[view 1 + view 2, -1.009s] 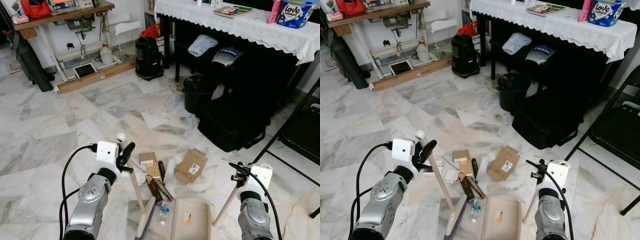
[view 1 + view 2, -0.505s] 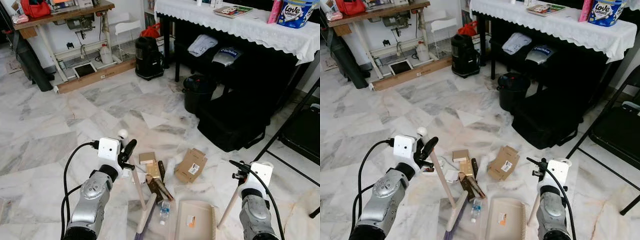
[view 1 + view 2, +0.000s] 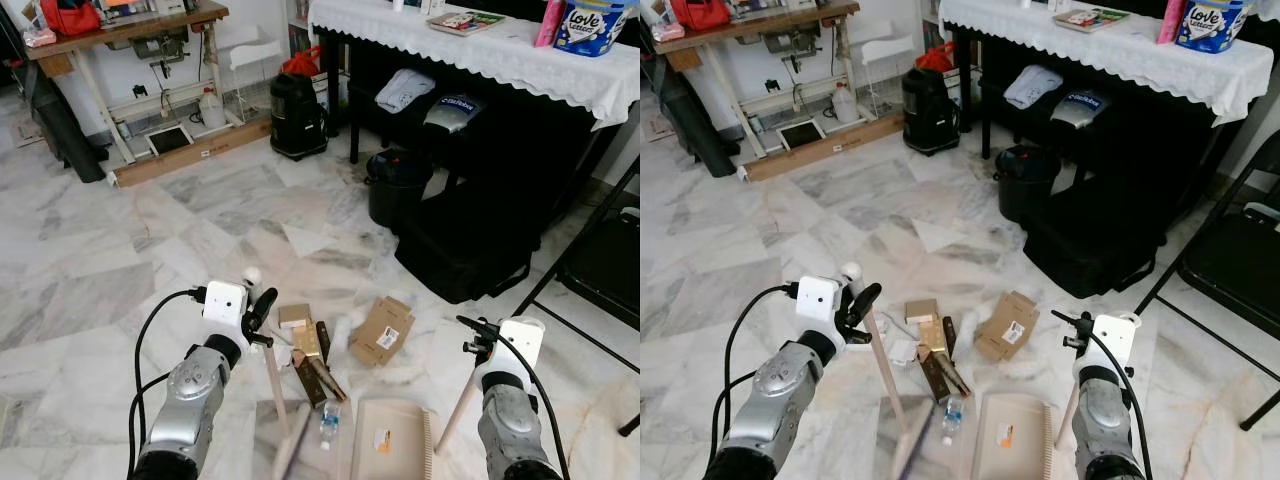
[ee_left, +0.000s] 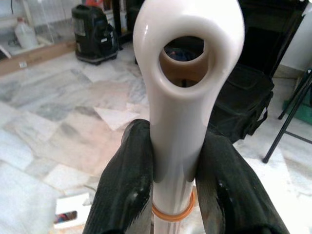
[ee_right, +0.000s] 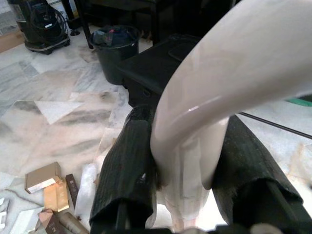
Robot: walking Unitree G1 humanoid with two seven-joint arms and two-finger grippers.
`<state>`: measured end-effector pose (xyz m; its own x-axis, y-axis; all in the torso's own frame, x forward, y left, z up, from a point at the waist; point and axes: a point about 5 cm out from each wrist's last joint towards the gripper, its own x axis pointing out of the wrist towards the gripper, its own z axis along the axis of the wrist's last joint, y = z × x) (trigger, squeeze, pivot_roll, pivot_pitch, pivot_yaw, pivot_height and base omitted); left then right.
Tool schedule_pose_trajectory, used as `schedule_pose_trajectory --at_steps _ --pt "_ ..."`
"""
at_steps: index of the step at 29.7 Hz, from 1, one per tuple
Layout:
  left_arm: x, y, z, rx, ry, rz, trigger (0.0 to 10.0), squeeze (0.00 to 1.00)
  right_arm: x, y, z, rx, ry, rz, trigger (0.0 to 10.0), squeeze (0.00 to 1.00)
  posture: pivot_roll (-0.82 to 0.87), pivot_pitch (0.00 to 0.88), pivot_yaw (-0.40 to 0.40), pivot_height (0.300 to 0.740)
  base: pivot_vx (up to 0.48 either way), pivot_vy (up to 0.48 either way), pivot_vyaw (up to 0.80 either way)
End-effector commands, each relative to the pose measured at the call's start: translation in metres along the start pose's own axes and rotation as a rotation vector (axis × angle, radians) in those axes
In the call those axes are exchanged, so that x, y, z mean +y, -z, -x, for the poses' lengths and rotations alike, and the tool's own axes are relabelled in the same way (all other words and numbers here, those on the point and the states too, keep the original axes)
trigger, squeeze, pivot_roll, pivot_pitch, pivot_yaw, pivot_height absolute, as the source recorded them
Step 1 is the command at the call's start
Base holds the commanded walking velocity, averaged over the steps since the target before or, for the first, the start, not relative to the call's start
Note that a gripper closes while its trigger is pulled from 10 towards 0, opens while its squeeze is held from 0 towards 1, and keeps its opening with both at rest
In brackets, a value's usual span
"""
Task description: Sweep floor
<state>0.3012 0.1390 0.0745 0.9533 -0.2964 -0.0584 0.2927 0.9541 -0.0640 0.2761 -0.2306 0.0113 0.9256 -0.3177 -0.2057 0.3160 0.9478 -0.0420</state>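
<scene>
My left gripper point(image 3: 259, 313) is shut on the top of a white broom handle point(image 3: 273, 374); the black fingers point(image 4: 127, 184) clamp it just under its hanging loop point(image 4: 188, 68). The broom head point(image 3: 290, 455) rests on the floor at the bottom edge. My right gripper point(image 3: 481, 345) is shut on the pale dustpan handle point(image 3: 457, 407), seen close in the right wrist view point(image 5: 219, 87). The beige dustpan point(image 3: 391, 442) lies flat between my arms. Litter lies ahead of it: a small box point(image 3: 294, 316), a flattened cardboard box point(image 3: 382, 333), brown packets point(image 3: 312, 362) and a plastic bottle point(image 3: 329, 424).
A black bin point(image 3: 394, 187) and a black bag point(image 3: 468, 245) stand ahead on the right under a white-clothed table point(image 3: 480, 55). A folding chair point(image 3: 598, 268) is at far right. A black vacuum point(image 3: 297, 116), a wooden plank point(image 3: 190, 152) and a workbench point(image 3: 120, 25) lie further back.
My left gripper has shifted slightly right and nearer, bringing the broom handle more upright with its head closer to me. The dustpan has slid a little to the right.
</scene>
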Motion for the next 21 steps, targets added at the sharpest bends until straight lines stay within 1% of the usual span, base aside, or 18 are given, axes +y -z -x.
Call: schedule_pose_trajectory --at_steps 1,5,7,8,10,12,15,17,18,20,21 --pt "0.004 -0.003 -0.003 -0.013 -0.024 0.024 10.0 0.00 -0.003 -0.005 -0.003 -0.017 0.004 0.003 10.0 0.00 0.08 0.000 0.019 0.740 0.000 0.000 0.00" --pt "0.003 -0.003 -0.008 -0.014 -0.026 0.026 10.0 0.00 -0.004 -0.003 -0.002 -0.011 0.004 0.008 10.0 0.00 0.08 0.000 0.019 0.740 0.000 0.000 0.00" --pt "0.003 -0.006 -0.013 -0.043 -0.061 0.084 10.0 0.00 -0.003 -0.002 -0.001 -0.010 0.000 0.008 10.0 0.00 0.07 0.006 0.019 0.740 0.000 0.000 0.00" --pt "0.003 -0.007 -0.014 -0.049 -0.064 0.094 10.0 0.00 -0.003 -0.002 -0.001 -0.010 0.000 0.008 10.0 0.00 0.07 0.006 0.019 0.740 0.000 0.000 0.00" --pt "0.000 -0.009 -0.016 -0.062 -0.051 0.106 10.0 0.00 -0.003 -0.002 -0.001 -0.009 0.000 0.006 10.0 0.00 0.07 0.007 0.019 0.740 0.000 0.000 0.00" --pt "-0.008 -0.009 -0.018 -0.058 0.000 0.121 10.0 0.00 -0.003 -0.001 0.000 -0.008 -0.001 0.004 10.0 0.00 0.07 0.010 0.020 0.740 0.000 0.000 0.00" --pt "-0.011 -0.008 -0.018 -0.053 0.024 0.144 10.0 0.00 -0.003 -0.001 0.000 -0.007 -0.003 0.004 10.0 0.00 0.07 0.011 0.020 0.740 0.000 0.000 0.00" --pt "-0.008 -0.007 -0.018 -0.058 0.007 0.154 10.0 0.00 -0.002 -0.001 0.000 -0.007 -0.005 0.003 10.0 0.00 0.07 0.011 0.020 0.740 0.000 0.000 0.00" --pt "-0.005 -0.007 -0.019 -0.060 -0.004 0.180 10.0 0.00 -0.002 -0.001 0.000 -0.007 -0.008 0.004 10.0 0.00 0.07 0.012 0.019 0.740 0.000 0.000 0.00" --pt "-0.005 -0.008 -0.019 -0.060 -0.003 0.190 10.0 0.00 -0.002 0.000 0.000 -0.006 -0.008 0.003 10.0 0.00 0.08 0.012 0.020 0.740 0.000 0.000 0.00" --pt "-0.003 -0.009 -0.019 -0.062 -0.001 0.221 10.0 0.00 -0.002 0.000 0.000 -0.005 -0.008 0.003 10.0 0.00 0.08 0.013 0.021 0.740 0.000 0.000 0.00"
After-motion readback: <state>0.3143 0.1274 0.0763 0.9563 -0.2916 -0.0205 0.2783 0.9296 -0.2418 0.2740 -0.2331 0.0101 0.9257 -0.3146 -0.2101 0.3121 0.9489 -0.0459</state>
